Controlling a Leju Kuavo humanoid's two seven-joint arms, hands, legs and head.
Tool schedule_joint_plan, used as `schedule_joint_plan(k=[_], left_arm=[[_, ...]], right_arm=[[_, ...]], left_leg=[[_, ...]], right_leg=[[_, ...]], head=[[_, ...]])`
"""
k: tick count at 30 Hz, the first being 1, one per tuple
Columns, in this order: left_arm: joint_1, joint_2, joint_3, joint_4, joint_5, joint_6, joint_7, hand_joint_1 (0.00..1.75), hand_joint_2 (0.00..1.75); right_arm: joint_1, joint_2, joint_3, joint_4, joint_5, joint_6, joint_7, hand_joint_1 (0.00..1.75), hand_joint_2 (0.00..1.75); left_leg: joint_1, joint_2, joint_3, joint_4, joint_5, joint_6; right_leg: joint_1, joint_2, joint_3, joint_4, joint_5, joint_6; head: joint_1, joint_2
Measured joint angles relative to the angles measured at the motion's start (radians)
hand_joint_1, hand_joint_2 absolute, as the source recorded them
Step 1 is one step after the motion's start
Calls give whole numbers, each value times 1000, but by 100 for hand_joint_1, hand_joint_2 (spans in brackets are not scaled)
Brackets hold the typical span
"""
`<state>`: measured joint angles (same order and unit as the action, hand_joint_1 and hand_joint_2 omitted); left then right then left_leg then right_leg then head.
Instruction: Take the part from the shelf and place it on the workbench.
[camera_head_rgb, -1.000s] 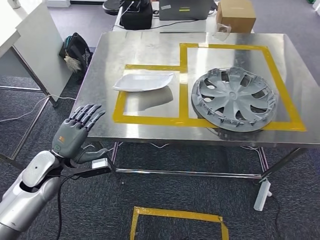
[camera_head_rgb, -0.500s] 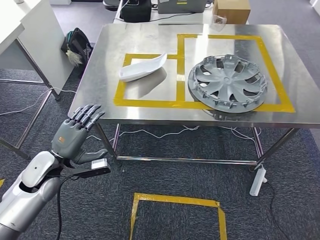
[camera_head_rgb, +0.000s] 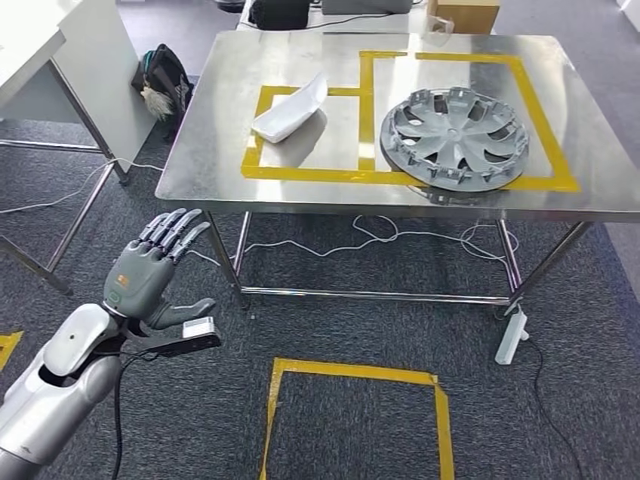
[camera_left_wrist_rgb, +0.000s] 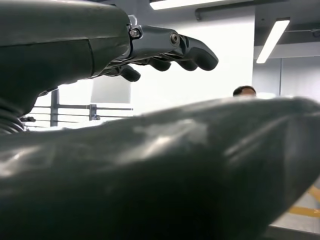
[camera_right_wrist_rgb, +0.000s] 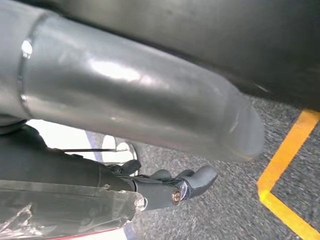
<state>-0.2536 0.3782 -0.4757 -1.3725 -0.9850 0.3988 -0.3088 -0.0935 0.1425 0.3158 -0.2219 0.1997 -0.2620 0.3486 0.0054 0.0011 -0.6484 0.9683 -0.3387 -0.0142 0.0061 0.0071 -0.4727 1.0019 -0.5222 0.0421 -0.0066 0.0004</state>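
The white part (camera_head_rgb: 291, 108) lies tilted on the steel workbench (camera_head_rgb: 211, 150), inside the left yellow tape box (camera_head_rgb: 260, 160), well back from the near edge. Beside it, in the larger taped box, rests a grey wheel cover (camera_head_rgb: 455, 136), its near rim just over the tape line close to the table's front edge. The left hand (camera_head_rgb: 155, 270) hovers low over the carpet, in front of the bench's left corner and well apart from it, fingers spread and holding nothing. The right hand (camera_right_wrist_rgb: 177, 187) hangs above the carpet with fingers stretched out, holding nothing. A yellow tape square (camera_head_rgb: 355, 410) marks the dark carpet before the bench. A white table (camera_head_rgb: 53, 70) stands to the left.
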Motion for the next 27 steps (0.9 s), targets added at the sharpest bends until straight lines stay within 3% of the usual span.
schedule_joint_plan(k=[2,3,4,5,7,8,9,10,11,12,14,16,18,19,21,22,23,24,25,26,27], left_arm=[[2,0,1,0,0,0,1,0,0],[3,0,1,0,0,0,1,0,0],[5,0,1,0,0,-1,1,0,0],[6,0,1,0,0,-1,2,0,0],[8,1,1,0,0,-1,3,0,0],[9,1,1,0,0,-1,4,0,0],[10,1,1,0,0,-1,5,0,0],[11,1,1,0,0,-1,6,0,0],[11,1,1,0,0,-1,8,0,0],[10,1,2,0,0,-1,9,0,0],[8,1,6,0,-1,0,10,0,0],[6,1,9,-1,-1,1,10,0,0],[8,2,9,-1,-1,0,11,0,0],[9,2,9,-1,-1,0,11,0,0],[10,1,9,-1,-1,-1,14,0,0],[11,1,10,-1,-1,-1,16,0,0],[12,0,10,-1,-1,-2,18,0,0],[13,0,10,-1,-1,-2,21,0,0],[14,-1,10,-1,-1,-2,22,0,0],[15,-3,10,-1,-1,-2,24,0,0],[16,-4,10,-1,-1,-2,25,0,0]], right_arm=[[-1,-2,0,0,0,4,-1,0,0],[0,-3,-1,0,0,5,-2,0,0],[0,-4,-1,0,0,6,-1,0,0],[0,-4,-1,0,0,7,0,0,0],[1,-5,-1,0,-1,7,1,0,0],[1,-6,-1,0,-1,7,2,0,0],[2,-6,-1,0,-1,7,2,0,0],[2,-7,-2,0,-1,7,2,0,0],[2,-7,-2,0,-1,7,2,0,0],[2,-7,-3,0,-1,7,2,0,0],[0,-7,-5,0,-1,7,2,0,0],[1,-7,-6,0,-1,7,2,0,0],[5,-7,-8,1,-1,4,0,0,0],[7,-7,-9,1,-1,2,-1,0,0],[10,-7,-10,1,-2,-2,-1,0,0],[10,-7,-11,1,-2,-3,0,0,0],[10,-7,-12,1,-2,-4,2,0,0],[10,-7,-12,1,-3,-4,2,0,0],[10,-7,-13,1,-3,-4,2,0,0],[10,-7,-14,1,-3,-4,2,0,0],[10,-7,-15,1,-4,-4,1,0,0]], left_leg=[[4,0,-3,-5,17,-15],[6,0,-7,-3,10,-22],[7,0,-14,12,-18,-27],[7,-1,-26,50,-65,-32],[8,-1,-57,179,-172,-40],[8,-1,-67,242,-199,-42],[7,-1,-66,283,-200,-42],[7,-1,-49,289,-181,-40],[6,-1,-16,262,-153,-36],[4,-1,33,207,-133,-29],[-2,-2,142,62,-137,-14],[-9,-2,188,-15,-153,0],[-10,0,171,-22,-136,14],[-9,1,159,-23,-125,22],[-4,1,132,-25,-102,32],[-4,1,118,-25,-91,34],[-4,1,104,-25,-79,34],[-4,1,89,-24,-67,32],[-3,2,75,-24,-56,30],[-2,2,61,-23,-45,27],[-1,1,49,-20,-35,22]], right_leg=[[4,0,-2,-22,1,-19],[4,-2,-8,-23,11,-29],[3,-4,-15,-24,25,-37],[2,-5,-26,-25,39,-44],[3,-6,-55,-22,66,-49],[4,-6,-72,-20,78,-50],[6,-6,-90,-17,90,-50],[7,-6,-107,-14,100,-49],[8,-6,-124,-11,112,-49],[10,-6,-138,-9,123,-48],[14,-4,-158,-5,144,-42],[14,-3,-169,-8,166,-32],[12,-2,-180,-9,176,-20],[11,-2,-192,4,157,-14],[7,-1,-226,91,67,-2],[4,-1,-246,160,19,3],[2,-1,-260,228,-10,7],[0,-1,-267,281,-12,10],[-2,-1,-259,303,10,13],[-4,-2,-233,289,42,15],[-7,-2,-188,240,67,17]], head=[[1,0],[2,0],[-1,0],[-3,0],[-7,0],[-8,0],[-8,0],[-8,0],[-8,0],[-8,0],[-7,0],[-8,0],[-11,0],[-11,0],[-9,0],[-6,0],[-5,0],[-5,0],[-4,0],[-4,0],[-4,0]])
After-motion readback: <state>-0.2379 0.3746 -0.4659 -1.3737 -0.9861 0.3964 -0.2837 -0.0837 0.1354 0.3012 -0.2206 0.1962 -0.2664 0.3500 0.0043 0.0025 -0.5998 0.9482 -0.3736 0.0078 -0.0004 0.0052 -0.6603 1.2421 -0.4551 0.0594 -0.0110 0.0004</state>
